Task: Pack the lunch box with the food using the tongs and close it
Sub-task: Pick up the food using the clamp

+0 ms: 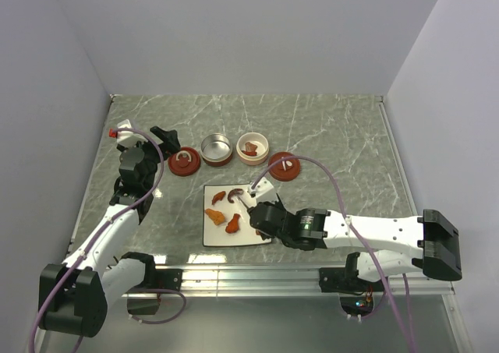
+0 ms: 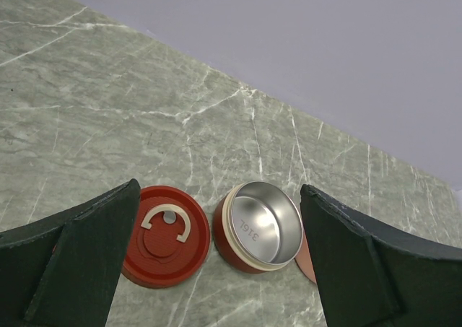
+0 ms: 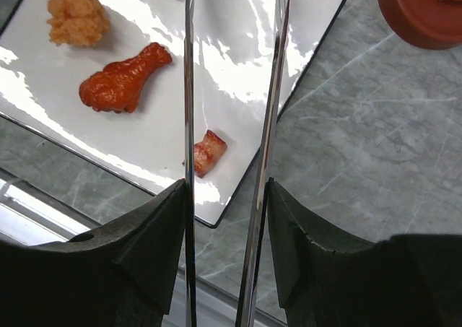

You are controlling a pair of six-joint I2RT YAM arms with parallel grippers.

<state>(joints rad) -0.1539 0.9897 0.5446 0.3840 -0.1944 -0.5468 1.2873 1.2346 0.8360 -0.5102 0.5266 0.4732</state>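
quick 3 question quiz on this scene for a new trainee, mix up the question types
1. True or false: the left gripper is shut.
2. What does the right gripper hold? A) tongs B) a spoon C) nothing
3. Fill in: in the left wrist view, the steel-lined container beside the red lid is ____ (full or empty).

Key: 1 false, its jaws stand wide open; 2 A; 3 empty.

Robot lab cell, plain walls point(image 1: 234, 33) boxing a marbled tabletop point(image 1: 335, 135), aluminium mounting rail point(image 1: 249, 277)
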